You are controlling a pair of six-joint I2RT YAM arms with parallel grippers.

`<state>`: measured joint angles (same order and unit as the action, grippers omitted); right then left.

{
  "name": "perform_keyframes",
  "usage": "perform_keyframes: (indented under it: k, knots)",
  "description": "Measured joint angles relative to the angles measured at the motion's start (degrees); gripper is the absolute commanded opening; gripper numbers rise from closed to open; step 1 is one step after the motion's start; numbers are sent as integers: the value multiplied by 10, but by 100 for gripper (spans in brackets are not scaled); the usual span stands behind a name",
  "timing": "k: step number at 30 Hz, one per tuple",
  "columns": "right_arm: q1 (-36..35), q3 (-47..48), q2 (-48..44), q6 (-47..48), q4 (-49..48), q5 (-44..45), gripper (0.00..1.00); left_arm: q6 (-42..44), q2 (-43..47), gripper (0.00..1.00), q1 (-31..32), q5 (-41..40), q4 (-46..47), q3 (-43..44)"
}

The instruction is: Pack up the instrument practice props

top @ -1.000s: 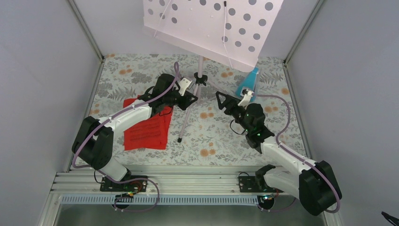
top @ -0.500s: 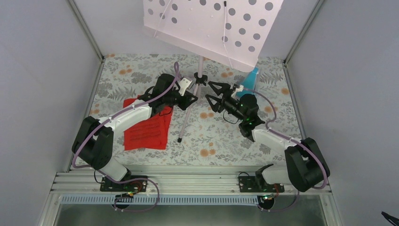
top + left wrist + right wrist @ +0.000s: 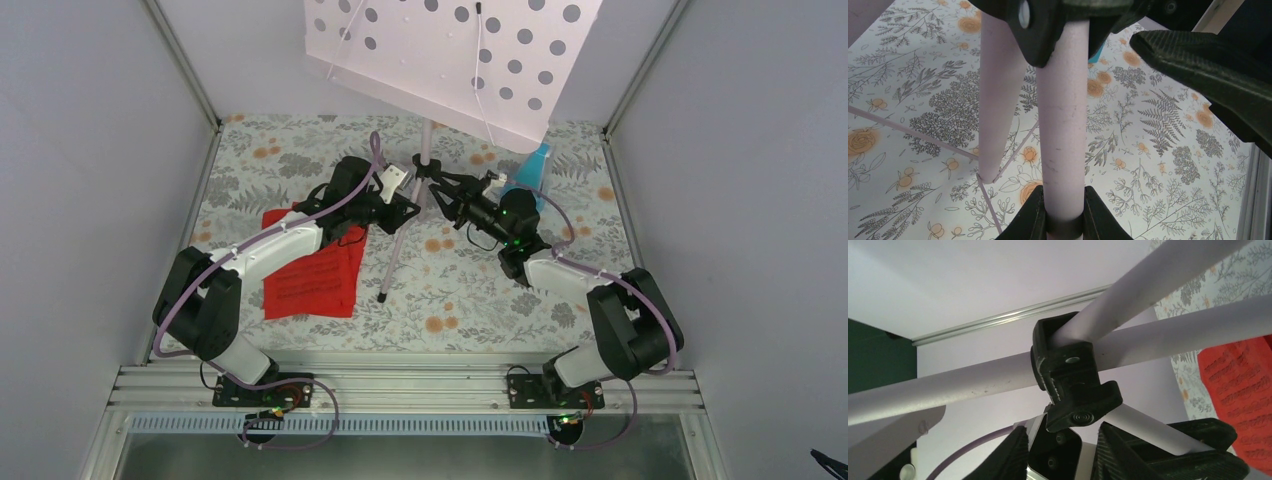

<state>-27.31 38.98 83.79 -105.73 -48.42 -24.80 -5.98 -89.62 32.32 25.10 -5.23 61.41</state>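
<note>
Stand tube [image 3: 1063, 125] pinched in left jaws — right jaws flank collar [image 3: 1073, 385], grip unclear; walls [image 3: 100, 150] well apart.

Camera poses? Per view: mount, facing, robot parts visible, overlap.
Top external: above, behind the bases, facing down on the floral table; left arm, right arm show.
Left wrist: behind the left hand, facing along its fingertips clamped on a tube of the pale pink tripod music stand with pale perforated desk.
Right wrist: behind the right hand, facing the stand's black hub clamp; fingers show below.
Shared: stand in all; red cloth in top and right wrist.
</note>
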Motion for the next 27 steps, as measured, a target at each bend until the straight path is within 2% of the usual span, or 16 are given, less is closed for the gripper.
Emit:
perform_keyframes:
  k: [2, 7, 10, 15, 18, 23, 27]
  knots:
    - [0, 0, 0, 2, 1, 0, 28, 0, 0, 2, 0, 0, 0, 0]
    - [0, 0, 3, 7, 0, 0, 39, 0, 0, 2, 0, 0, 0, 0]
    - [1, 0, 14, 10, 0, 0, 39, 0, 0, 2, 0, 0, 0, 0]
    - [2, 9, 23, 19, -4, 0, 13, 0, 0, 2, 0, 0, 0, 0]
    - [4, 13, 23, 26, 1, 0, 4, 1, 0, 2, 0, -1, 0, 1]
    - [4, 13, 23, 39, 3, 0, 5, 4, 0, 2, 0, -3, 0, 2]
    - [4, 13, 21, 54, 9, 2, 22, 4, 0, 2, 0, -4, 0, 2]
